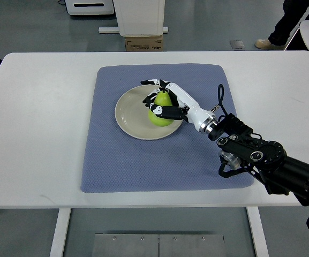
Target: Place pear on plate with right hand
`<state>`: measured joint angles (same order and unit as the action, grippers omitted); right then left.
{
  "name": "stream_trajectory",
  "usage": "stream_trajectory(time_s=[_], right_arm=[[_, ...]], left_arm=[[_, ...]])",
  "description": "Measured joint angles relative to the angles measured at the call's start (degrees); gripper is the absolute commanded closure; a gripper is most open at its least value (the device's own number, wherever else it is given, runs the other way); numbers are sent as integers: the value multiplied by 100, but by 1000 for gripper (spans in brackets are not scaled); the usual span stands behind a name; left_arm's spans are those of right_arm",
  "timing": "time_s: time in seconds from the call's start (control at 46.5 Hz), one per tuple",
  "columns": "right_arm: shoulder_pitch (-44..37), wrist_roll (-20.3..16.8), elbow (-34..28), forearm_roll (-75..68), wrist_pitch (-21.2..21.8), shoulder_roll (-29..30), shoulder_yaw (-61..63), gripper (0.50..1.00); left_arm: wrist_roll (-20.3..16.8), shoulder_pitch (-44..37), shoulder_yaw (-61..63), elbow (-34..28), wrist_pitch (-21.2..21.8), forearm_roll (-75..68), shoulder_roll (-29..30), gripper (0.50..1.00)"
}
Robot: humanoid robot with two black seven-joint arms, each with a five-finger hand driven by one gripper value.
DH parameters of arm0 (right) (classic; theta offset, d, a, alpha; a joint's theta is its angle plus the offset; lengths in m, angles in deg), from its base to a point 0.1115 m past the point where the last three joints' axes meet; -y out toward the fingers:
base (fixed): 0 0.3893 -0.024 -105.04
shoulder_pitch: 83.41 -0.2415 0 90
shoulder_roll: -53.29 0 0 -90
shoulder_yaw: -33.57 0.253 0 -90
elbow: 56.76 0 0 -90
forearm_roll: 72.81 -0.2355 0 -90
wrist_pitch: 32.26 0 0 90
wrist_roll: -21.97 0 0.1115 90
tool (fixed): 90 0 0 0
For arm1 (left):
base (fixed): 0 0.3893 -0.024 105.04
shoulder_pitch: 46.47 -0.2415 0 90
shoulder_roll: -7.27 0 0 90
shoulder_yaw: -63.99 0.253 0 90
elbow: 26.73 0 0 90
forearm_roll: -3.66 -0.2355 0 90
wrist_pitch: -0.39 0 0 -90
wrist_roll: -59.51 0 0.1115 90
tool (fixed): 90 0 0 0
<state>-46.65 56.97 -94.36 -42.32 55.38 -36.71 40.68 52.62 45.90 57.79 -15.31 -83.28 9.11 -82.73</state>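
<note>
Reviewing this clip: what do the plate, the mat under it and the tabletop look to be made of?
The plate looks like glazed ceramic or melamine: cream, smooth, with a soft sheen. The mat seems to be woven or textured fabric, blue-grey and matte, with a fine dotted grain. The tabletop appears to be white laminate or painted board, flat and lightly glossy. The right hand holds the pear over the plate.

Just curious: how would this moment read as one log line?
right hand: shut on pear | pear: over plate | release: not yet

Right hand (167, 101) reaches in from lower right (fingers curled).
</note>
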Motion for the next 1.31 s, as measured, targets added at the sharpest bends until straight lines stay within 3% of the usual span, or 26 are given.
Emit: stream_trajectory(time_s=[0.043, 0.193, 0.559, 0.795, 1.182, 1.311], right_arm=[[12, 0, 2, -3, 0, 0, 0, 940], [47, 0, 7, -8, -6, 0, 1, 842], [62, 0, 17, -8, -57, 0, 28, 737], [25, 0, 59, -16, -133, 0, 54, 517], [4, 0, 19, -17, 25, 0, 22, 502], [-32, 0, 16, -17, 350, 0, 19, 505]], left_arm=[[0, 0, 0, 0, 0, 0, 0, 500], [0, 0, -2, 0, 0, 0, 0, 500], [-2, 0, -2, 0, 0, 0, 0, 500], [-2, 0, -3, 0, 0, 0, 0, 500], [-2, 0, -3, 2, 0, 0, 0, 500], [-2, 0, -3, 2, 0, 0, 0, 500]])
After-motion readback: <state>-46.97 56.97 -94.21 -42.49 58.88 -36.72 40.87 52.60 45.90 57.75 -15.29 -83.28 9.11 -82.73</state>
